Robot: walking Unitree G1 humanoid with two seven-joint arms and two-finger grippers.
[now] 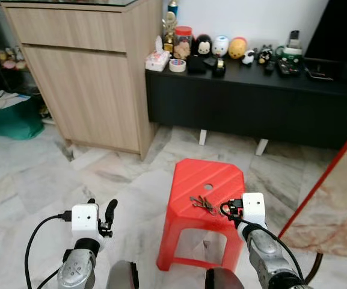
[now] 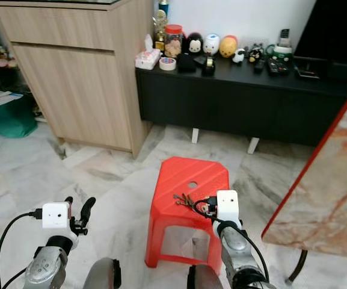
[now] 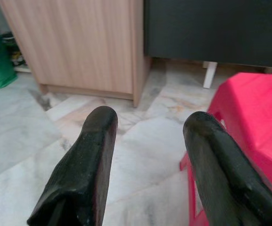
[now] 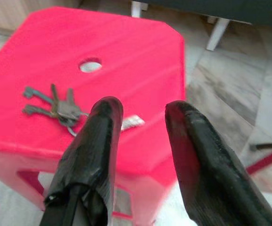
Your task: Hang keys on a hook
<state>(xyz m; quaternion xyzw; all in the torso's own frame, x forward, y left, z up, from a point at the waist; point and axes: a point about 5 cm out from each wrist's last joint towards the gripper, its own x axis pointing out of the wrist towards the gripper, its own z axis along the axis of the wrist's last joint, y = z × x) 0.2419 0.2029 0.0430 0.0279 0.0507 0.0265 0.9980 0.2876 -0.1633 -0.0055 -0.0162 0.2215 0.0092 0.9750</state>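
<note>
Right wrist view: finger [image 4: 86,155] overlaps keys [image 4: 55,109].

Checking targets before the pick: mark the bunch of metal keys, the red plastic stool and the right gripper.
bunch of metal keys [image 4: 55,107], right wrist view, middle of the bunch.
red plastic stool [image 1: 206,174], left eye view, bare seat top.
right gripper [image 4: 140,117], right wrist view, between fingertips.

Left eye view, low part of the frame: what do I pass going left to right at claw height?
Left claw, open over bare floor → red stool → keys on the stool top → right claw, open just beside the keys → red-edged marble panel.
</note>
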